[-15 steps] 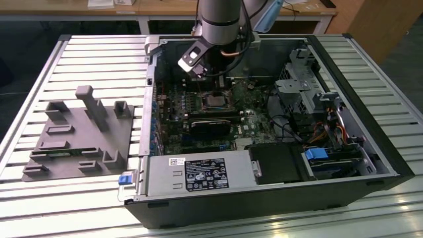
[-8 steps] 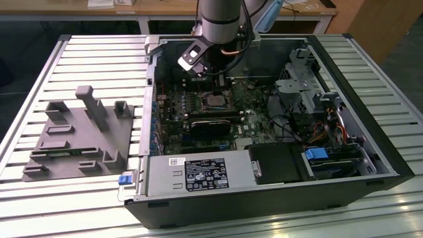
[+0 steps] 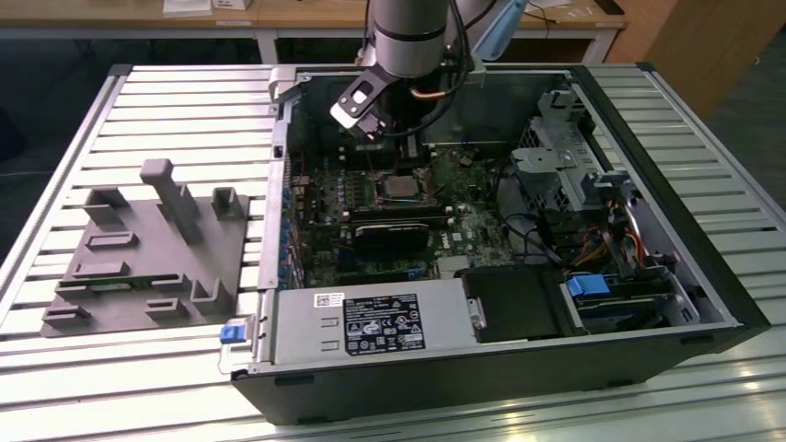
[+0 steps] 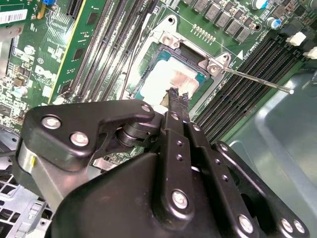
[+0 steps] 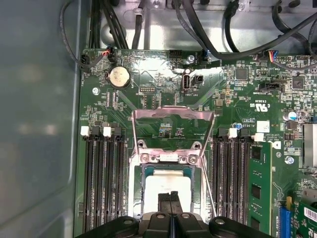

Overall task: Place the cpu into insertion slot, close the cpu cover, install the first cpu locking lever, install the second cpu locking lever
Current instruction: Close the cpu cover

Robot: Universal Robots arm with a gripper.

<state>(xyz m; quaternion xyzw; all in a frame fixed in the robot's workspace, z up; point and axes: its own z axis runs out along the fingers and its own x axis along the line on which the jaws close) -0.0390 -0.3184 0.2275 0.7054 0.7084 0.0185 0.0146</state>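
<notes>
The cpu lies flat in the insertion slot, its pale metal face up. The cpu cover is swung open behind the slot, green board showing through its window. Both thin wire levers are unlatched; one rod sticks out sideways. My gripper hovers just over the chip's face with its black fingers pressed together and nothing visible between them. In the exterior view the gripper hangs inside the open case above the slot.
Long black memory slots flank the socket, with one green memory module fitted. The black case's walls, cables and a drive cage crowd the board. A grey fixture sits on the slatted table at the exterior view's left.
</notes>
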